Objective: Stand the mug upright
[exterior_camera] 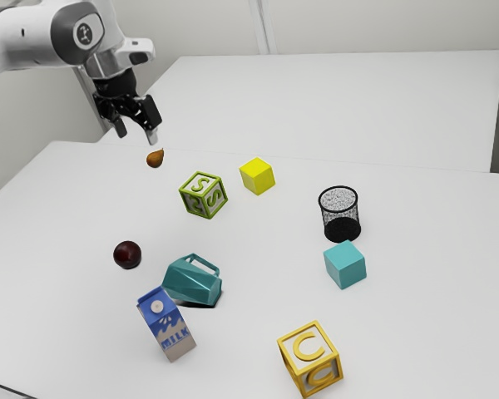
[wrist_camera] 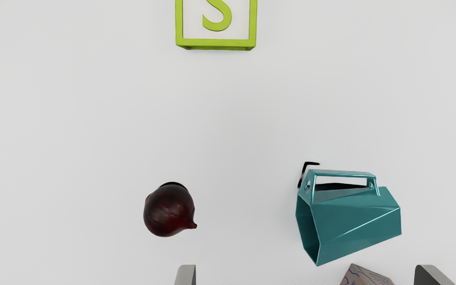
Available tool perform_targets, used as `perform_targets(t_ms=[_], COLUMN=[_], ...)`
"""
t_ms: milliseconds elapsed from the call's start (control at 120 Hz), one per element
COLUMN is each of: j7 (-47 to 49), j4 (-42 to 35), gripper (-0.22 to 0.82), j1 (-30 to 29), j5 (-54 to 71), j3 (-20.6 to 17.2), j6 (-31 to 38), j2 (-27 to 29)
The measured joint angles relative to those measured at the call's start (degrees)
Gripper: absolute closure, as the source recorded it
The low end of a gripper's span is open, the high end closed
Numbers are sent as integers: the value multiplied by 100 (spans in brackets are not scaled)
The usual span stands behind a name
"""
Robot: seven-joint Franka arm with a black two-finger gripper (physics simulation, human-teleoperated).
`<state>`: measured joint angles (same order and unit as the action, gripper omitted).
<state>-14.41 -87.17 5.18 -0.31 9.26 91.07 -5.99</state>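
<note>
Pale walls [exterior_camera: 358, 25] stand behind the white table [exterior_camera: 258, 241], and you have your arm [exterior_camera: 33, 33] at the exterior view's upper left, above the far part of this table. Your mug [exterior_camera: 191, 284] is lying on its side on the table, just beside the milk carton [exterior_camera: 168, 326], with its mouth turned toward the dark red onion [exterior_camera: 127, 254] and its handle at the side away from the carton. So, in my judgement, you are only at the beginning: the mug is not upright, and approaching, gripping, turning and setting down are all left to you. Your gripper [exterior_camera: 136, 135] hangs well apart from the mug, and it holds nothing and touches nothing that I can see. Its fingers [wrist_camera: 185, 275] stand wide open, so you can probably go to the mug without opening them more.
</note>
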Motion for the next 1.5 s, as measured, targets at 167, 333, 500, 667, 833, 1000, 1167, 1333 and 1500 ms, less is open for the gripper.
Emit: perform_targets(t_ms=[167,333,500,667,833,1000,1167,1333,1500], j7=[-47,-31,0,5,-103,-279,-452,-597,-709], j4=[-352,-1814,-2574,-3046,-3355,-3410,-3407,-3405,-3405], gripper=[0,0,0,0,0,0,0,0,0], j1=[26,36,-2,-10,-36,-70,-56,-41,-42], j5=[-72,-463,-1397,-2264,-2848,-3078,-3178,-3375,-3621], j3=[71,182,371,645,847,980,998,992,954], j6=[29,213,372,455,509,551,649,724,756], j2=[122,1027,1160,965,640,370,81,-213,-463])
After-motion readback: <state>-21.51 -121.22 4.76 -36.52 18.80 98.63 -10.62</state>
